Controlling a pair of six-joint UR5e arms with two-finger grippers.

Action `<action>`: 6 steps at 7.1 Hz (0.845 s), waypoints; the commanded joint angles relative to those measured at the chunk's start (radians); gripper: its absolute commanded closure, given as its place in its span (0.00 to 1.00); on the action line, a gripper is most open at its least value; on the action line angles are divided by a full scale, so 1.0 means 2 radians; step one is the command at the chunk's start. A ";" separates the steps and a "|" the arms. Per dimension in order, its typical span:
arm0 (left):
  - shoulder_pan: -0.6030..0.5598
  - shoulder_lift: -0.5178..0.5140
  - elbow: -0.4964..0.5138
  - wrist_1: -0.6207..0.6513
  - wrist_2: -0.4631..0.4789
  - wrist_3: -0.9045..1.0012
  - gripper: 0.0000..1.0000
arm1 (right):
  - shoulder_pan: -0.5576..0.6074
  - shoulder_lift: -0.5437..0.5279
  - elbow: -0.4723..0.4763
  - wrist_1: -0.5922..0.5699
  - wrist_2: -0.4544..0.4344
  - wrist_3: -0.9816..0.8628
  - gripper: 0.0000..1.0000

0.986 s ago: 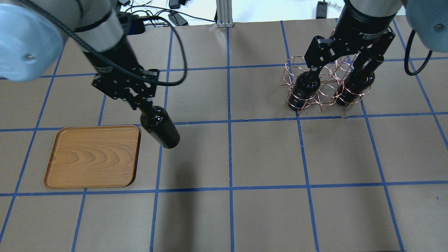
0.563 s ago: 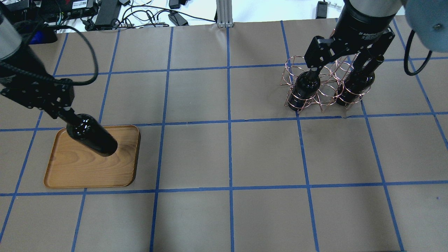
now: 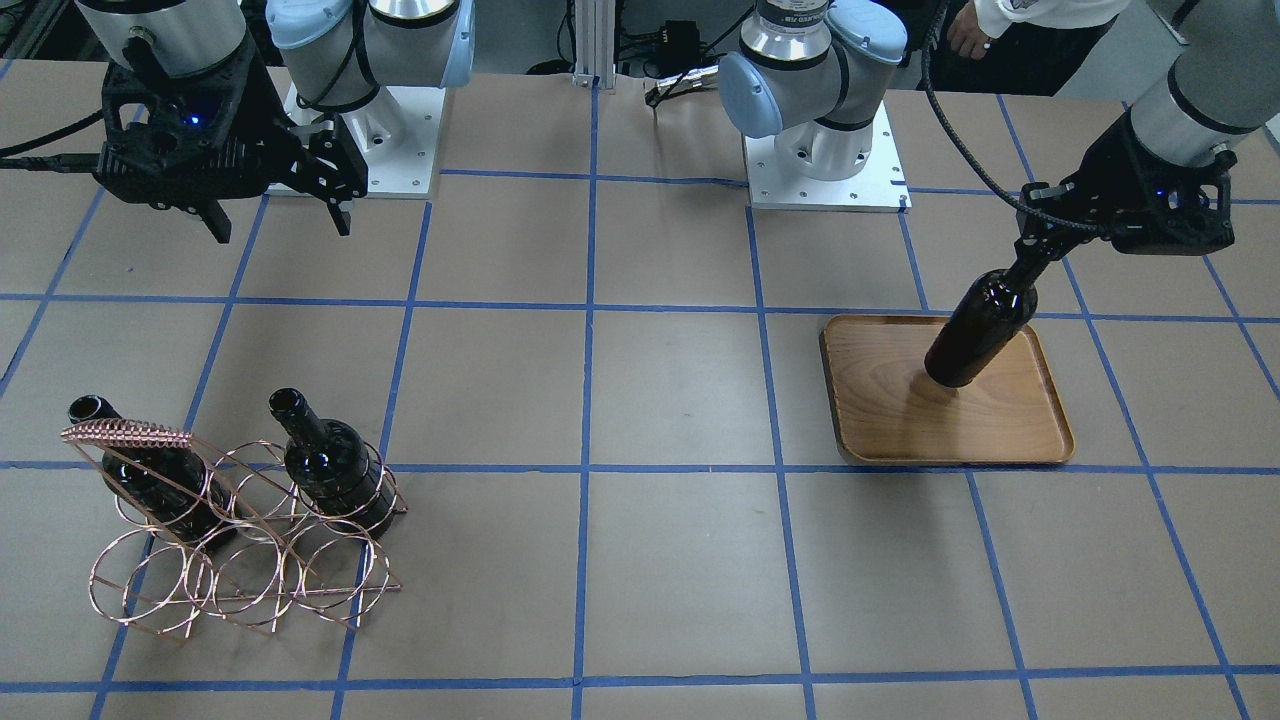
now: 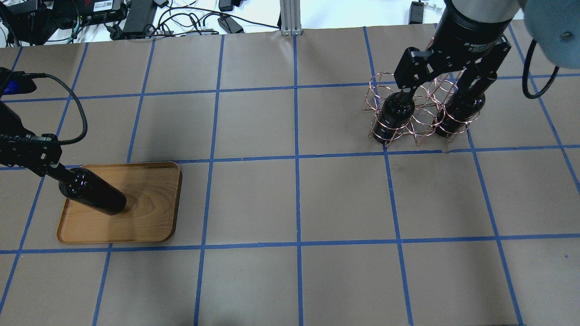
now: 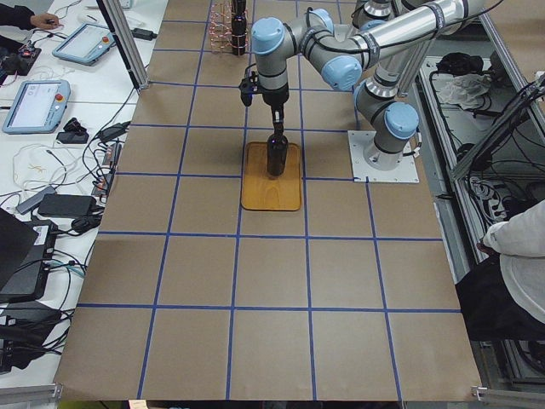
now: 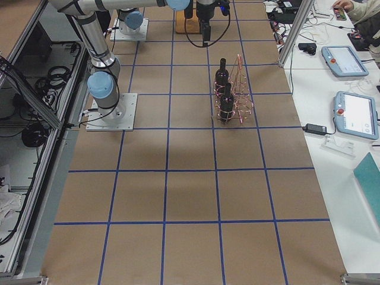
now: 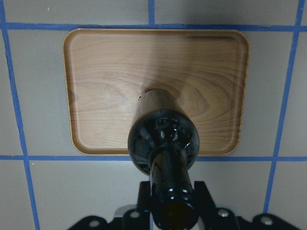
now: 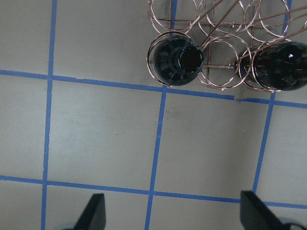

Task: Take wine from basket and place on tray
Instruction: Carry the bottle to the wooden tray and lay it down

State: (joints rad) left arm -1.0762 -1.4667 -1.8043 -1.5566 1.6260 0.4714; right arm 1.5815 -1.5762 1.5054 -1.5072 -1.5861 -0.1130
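Note:
My left gripper (image 4: 50,169) is shut on the neck of a dark wine bottle (image 4: 94,198) and holds it upright over the wooden tray (image 4: 152,206). Its base is at or just above the tray's centre; I cannot tell whether it touches. The front view shows the same bottle (image 3: 978,330) over the tray (image 3: 1000,430). The copper wire basket (image 4: 422,118) stands at the far right with two more bottles (image 4: 393,114) (image 4: 460,111) in its rings. My right gripper (image 4: 442,88) is open and empty, high above the basket (image 8: 216,28).
Blue tape squares cover the brown table. Cables and power bricks (image 4: 136,18) and an aluminium post (image 4: 290,18) lie along the far edge. The arms' base plates (image 3: 825,160) are on the robot side. A person (image 3: 1000,20) stands behind the robot.
My left gripper has carried the bottle leftward from beside the tray's right edge to over the tray's centre. The right arm and the basket have not moved.

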 commanded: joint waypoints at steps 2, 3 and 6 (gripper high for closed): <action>0.002 -0.008 -0.004 0.006 -0.001 0.003 0.32 | 0.000 0.000 0.000 0.000 0.001 0.001 0.00; 0.002 -0.009 -0.003 0.006 -0.001 0.002 0.12 | 0.000 0.000 0.000 0.000 0.001 0.000 0.00; -0.033 -0.001 0.088 -0.058 -0.001 -0.047 0.08 | 0.000 0.000 0.001 0.000 0.001 0.001 0.00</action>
State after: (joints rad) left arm -1.1010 -1.4716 -1.7319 -1.5814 1.6251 0.4410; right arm 1.5815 -1.5769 1.5069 -1.5067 -1.5846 -0.1121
